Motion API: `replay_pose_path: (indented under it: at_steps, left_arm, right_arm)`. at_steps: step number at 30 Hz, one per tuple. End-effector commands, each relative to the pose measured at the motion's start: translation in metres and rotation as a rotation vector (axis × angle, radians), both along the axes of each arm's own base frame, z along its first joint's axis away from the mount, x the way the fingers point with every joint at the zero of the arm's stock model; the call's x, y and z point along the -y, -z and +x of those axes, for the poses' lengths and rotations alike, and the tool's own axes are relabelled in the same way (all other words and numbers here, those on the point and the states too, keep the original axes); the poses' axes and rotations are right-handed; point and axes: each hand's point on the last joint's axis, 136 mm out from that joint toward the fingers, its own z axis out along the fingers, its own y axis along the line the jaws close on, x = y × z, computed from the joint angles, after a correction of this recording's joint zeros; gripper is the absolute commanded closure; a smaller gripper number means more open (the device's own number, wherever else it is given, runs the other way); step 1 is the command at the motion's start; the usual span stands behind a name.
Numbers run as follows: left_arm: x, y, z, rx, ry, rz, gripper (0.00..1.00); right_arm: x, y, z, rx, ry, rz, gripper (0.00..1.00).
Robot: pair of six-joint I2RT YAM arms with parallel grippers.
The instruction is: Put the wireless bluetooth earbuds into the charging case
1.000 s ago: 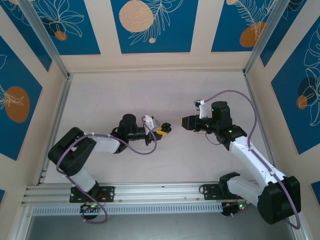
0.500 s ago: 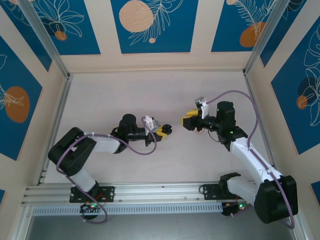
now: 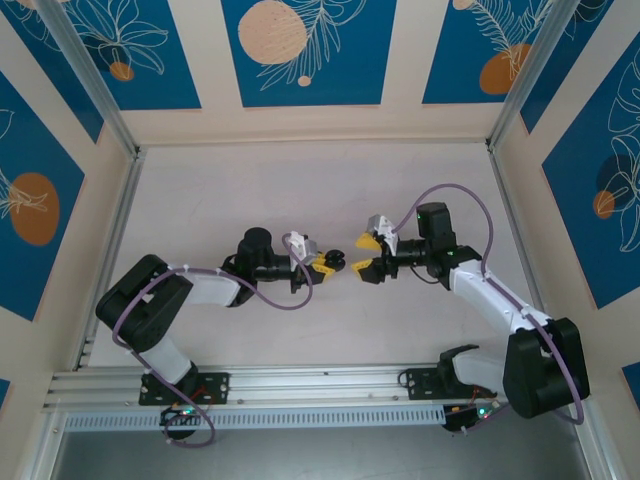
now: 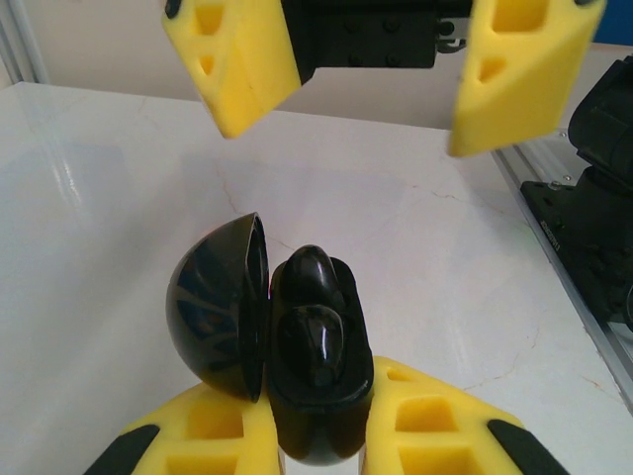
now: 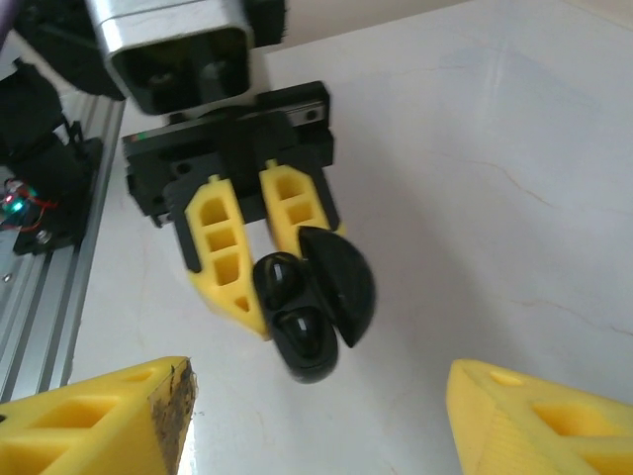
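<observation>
**Closing in on the held case**

Grips the case (image 4: 318, 406) by its base in the left gripper (image 3: 325, 264), yellow fingers clamped on it from both sides, over the middle of the table (image 3: 250, 190). Keeps the case up in the air, well clear of the table. Holds it with the lid (image 4: 213, 317) swung open to one side and hinged to the base. Carries both earbuds (image 4: 313, 334) seated in the base, glossy and black, one just behind the other in the left wrist view. Keeps the left arm and the case where they were a second ago. Brings the right gripper (image 3: 361, 255) leftward since then: well apart from the case a second ago, about as far half a second ago, now just beside it, facing the open side without touching. Spreads the right jaws wide and empty, as seen in both wrist views. Shows the right fingers as two separate yellow tips from above, where a dark block showed a second ago
</observation>
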Motion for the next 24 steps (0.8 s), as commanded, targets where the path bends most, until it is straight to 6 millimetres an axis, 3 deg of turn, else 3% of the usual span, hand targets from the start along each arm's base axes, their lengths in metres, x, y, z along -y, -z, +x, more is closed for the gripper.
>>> replay_pose_path:
  at_steps: [1,14,24]
  left_arm:
    - [0.003,-0.014,-0.001,0.028,0.032,-0.038,0.90]
    - [0.002,-0.020,-0.004,0.043,0.045,-0.052,0.90]
    - [0.002,-0.018,-0.003,0.038,0.038,-0.041,0.90]
  right_arm:
    - [-0.008,0.003,-0.016,0.062,-0.122,-0.007,0.32]
    - [-0.032,0.029,-0.008,0.020,-0.198,-0.067,0.35]
    - [-0.039,0.020,-0.019,0.038,-0.261,-0.044,0.37]
